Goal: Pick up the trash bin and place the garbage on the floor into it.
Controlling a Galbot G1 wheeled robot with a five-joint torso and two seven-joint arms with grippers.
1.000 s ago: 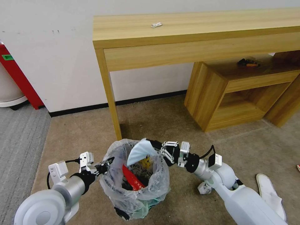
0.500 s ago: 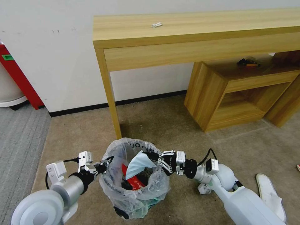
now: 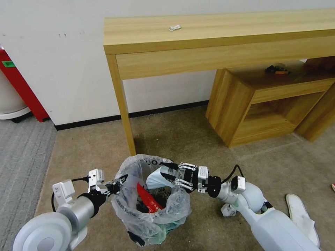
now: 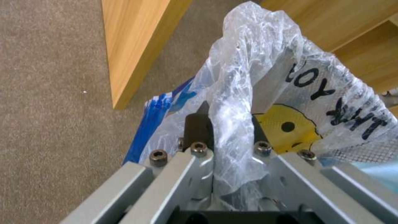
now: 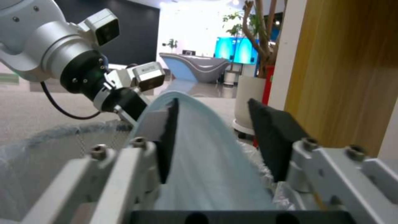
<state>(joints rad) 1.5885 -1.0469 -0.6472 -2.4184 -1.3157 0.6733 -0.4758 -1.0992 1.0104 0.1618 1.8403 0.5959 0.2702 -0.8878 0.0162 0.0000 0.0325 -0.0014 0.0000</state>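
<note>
Trash bin [image 3: 151, 205] sits on the beige carpet floor [image 3: 195, 139] at about 6 o'clock in the head view, just in front of the near leg of the wooden worktop [image 3: 216, 31]; crinkly clear liner bag drapes over its rim, yellow cartoon figure and black letters legible in the left wrist view. Left claw [image 3: 118, 184] is at the bin's 9 o'clock edge, fingers pressed together on the rim and liner, plastic bunched between them. Right claw [image 3: 167, 171] reaches over the rim from 3 o'clock, positioned above the bin mouth; its fingers [image 5: 271, 140] are spread, and a pale blue-white slipper [image 3: 157, 177] lies between them, its forward end dipping into the bin. Right wrist view: slipper runs along the gap, close against one pad, clear of the other; cannot tell whether it bears on that pad. Red wrapper [image 3: 148, 198] lies inside the bin, at a slant. A white slipper [image 3: 302, 218] lies flat on the carpet at 4 o'clock from the bin, beyond the right arm; crumpled white paper [image 3: 227, 210] sits on the floor just beside that arm. Small white object [image 3: 174, 27] on the worktop at 12 o'clock
</note>
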